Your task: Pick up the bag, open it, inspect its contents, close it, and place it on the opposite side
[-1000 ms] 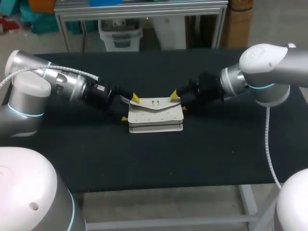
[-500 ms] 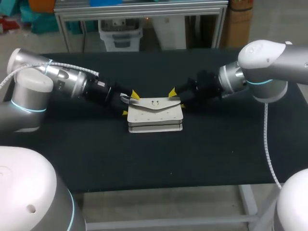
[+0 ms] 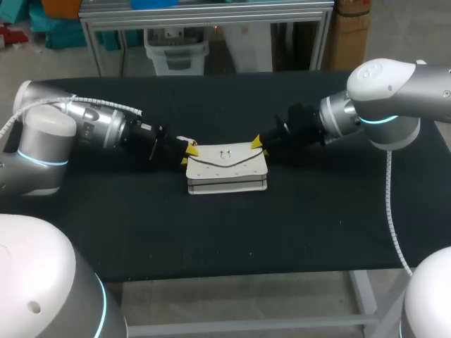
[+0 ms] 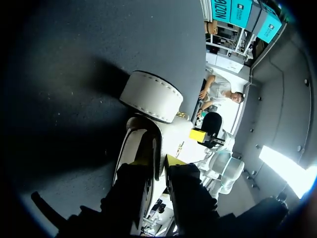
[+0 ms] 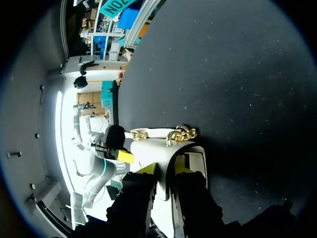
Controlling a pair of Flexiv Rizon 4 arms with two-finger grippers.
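Bag (image 3: 227, 169) ends clamped by low left end effector (image 3: 187, 153), right end effector (image 3: 256, 144)

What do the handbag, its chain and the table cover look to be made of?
Handbag: white leather or imitation, smooth with a slight sheen; stitched seams and punched holes show. Chain: gold-coloured metal, shiny links. Table cover: black, matte, cloth or felt-like, with lint specks; which exactly, I cannot tell.
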